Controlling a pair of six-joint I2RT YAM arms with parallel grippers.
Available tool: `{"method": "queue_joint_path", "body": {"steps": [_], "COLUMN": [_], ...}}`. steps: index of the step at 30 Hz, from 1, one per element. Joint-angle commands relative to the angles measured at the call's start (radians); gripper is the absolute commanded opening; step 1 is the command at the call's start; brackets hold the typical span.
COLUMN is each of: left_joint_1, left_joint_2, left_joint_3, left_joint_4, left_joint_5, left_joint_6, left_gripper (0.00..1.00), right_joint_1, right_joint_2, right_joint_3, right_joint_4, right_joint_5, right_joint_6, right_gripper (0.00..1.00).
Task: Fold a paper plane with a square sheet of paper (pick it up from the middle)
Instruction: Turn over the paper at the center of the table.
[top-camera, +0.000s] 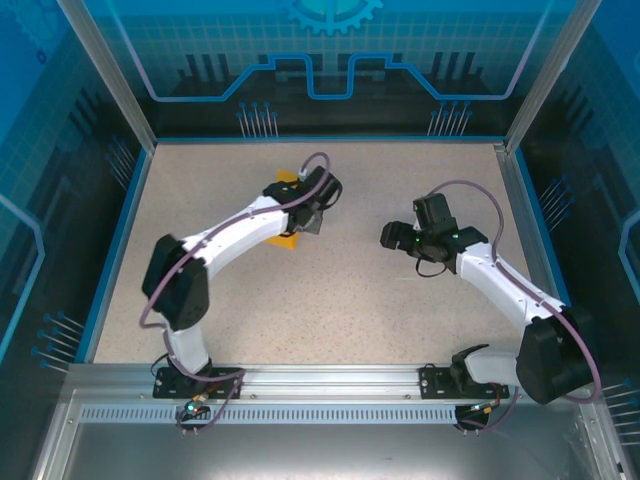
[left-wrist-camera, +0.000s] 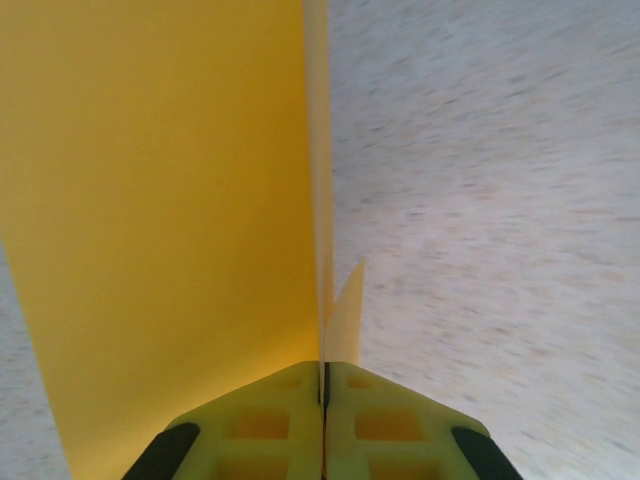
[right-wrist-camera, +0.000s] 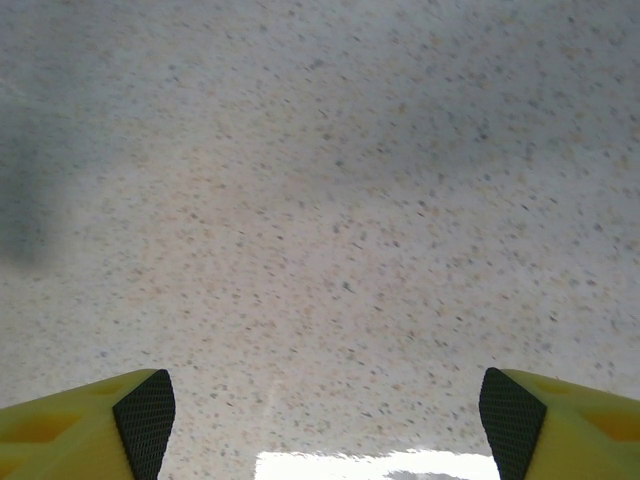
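The orange-yellow sheet of paper (left-wrist-camera: 160, 200) is folded into layers and stands on edge between my left gripper's (left-wrist-camera: 323, 385) yellow fingers, which are shut on it. A small pointed flap (left-wrist-camera: 345, 310) sticks up right of the fold. From above, the left gripper (top-camera: 310, 215) hangs over the back middle of the table, with bits of the paper (top-camera: 288, 240) showing under the arm. I cannot tell whether it has a plane's shape. My right gripper (top-camera: 392, 236) is to the right of it, apart from the paper. Its jaws (right-wrist-camera: 325, 420) stand open over bare table.
The speckled beige tabletop (top-camera: 330, 310) is ringed by a blue rim and glass walls (top-camera: 320, 60). Both arm bases sit on the metal rail (top-camera: 320, 385) at the near edge.
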Motion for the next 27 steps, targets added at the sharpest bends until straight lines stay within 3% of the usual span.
{"method": "queue_joint_path", "body": {"steps": [1, 7, 16, 20, 23, 27], "left_joint_1": [-0.015, -0.05, -0.106, -0.108, -0.106, -0.107], "left_joint_2": [0.109, 0.241, 0.297, 0.299, 0.28, 0.148], "left_joint_3": [0.055, 0.081, 0.04, 0.027, 0.045, -0.005], "left_joint_4": [-0.086, -0.057, -0.001, 0.017, 0.004, 0.057], "left_joint_5": [-0.216, -0.23, 0.0, 0.056, 0.154, 0.381], "left_joint_6": [0.034, 0.019, -0.085, -0.098, -0.102, -0.142], "left_gripper": [0.06, 0.07, 0.12, 0.19, 0.26, 0.41], "right_joint_1": [-0.028, -0.051, -0.069, -0.07, -0.069, -0.069], "right_joint_2": [-0.022, -0.026, 0.009, 0.028, 0.037, 0.038], "right_joint_3": [-0.024, -0.037, -0.028, -0.013, 0.0, 0.03], "right_joint_4": [-0.056, -0.077, -0.087, -0.086, -0.086, -0.091], "right_joint_5": [0.051, 0.073, 0.078, 0.063, 0.046, 0.033], "right_joint_6": [0.035, 0.068, 0.091, 0.092, 0.084, 0.064], "right_gripper": [0.84, 0.83, 0.83, 0.83, 0.83, 0.83]}}
